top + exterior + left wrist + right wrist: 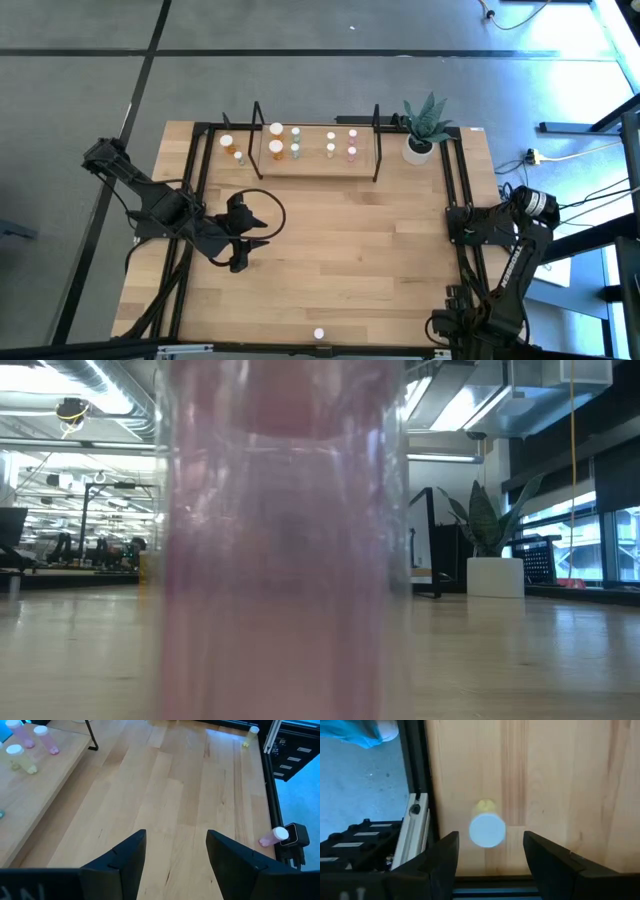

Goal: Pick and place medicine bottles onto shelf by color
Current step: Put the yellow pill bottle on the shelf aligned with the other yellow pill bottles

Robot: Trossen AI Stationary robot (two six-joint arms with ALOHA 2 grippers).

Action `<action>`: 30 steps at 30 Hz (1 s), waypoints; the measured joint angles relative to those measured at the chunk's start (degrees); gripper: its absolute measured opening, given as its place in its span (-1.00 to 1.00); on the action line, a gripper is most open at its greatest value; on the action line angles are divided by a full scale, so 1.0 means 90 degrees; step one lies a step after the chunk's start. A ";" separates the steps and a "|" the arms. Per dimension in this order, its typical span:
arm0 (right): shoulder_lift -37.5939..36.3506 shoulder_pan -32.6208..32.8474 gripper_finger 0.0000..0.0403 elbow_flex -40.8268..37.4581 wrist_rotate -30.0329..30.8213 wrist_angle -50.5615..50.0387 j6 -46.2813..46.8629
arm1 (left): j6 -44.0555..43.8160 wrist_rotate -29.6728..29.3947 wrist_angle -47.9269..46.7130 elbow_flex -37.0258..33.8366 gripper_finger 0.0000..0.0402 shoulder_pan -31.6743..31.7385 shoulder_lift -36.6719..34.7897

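From above, you can see the low shelf with its light wooden board and black wire end loops (315, 165) at the table's far side, already carrying most of the small white-capped medicine bottles (277, 149) in rows: orange, greenish, yellowish and pink. Two more stand just outside the shelf's left loop, and one pink bottle (319, 335) waits alone at the near table edge, so sorting is largely done but not finished. Your left gripper (243, 262) hangs over bare boards left of centre; the right gripper is lost among the arm's dark parts at the right rim.

At table height, that pink bottle (285, 540) fills the picture.

Through the left wrist, the dark fingers (127, 855) stand apart around nothing, bare wood between them.

Through the right wrist, the fingers (445, 852) are spread and empty, with a yellowish white-capped bottle (487, 827) standing just ahead between them, untouched.
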 joint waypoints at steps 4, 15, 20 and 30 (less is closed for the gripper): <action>0.0000 0.0000 0.11 -0.0063 0.0003 0.0083 0.0022 | -0.0007 -0.0001 0.0000 0.0000 0.00 0.0000 0.0000; 0.0017 0.0065 0.11 -0.0087 0.0131 0.0284 0.0002 | -0.0007 -0.0001 0.0002 0.0000 0.00 0.0000 0.0000; 0.0023 0.0073 0.11 -0.0265 0.0127 0.0455 0.0011 | -0.0005 -0.0001 0.0002 0.0000 0.00 0.0000 0.0000; 0.0024 0.0073 0.11 -0.0662 0.0127 0.1013 0.0029 | 0.0668 0.0802 0.0987 -0.0002 0.00 -0.0010 0.0002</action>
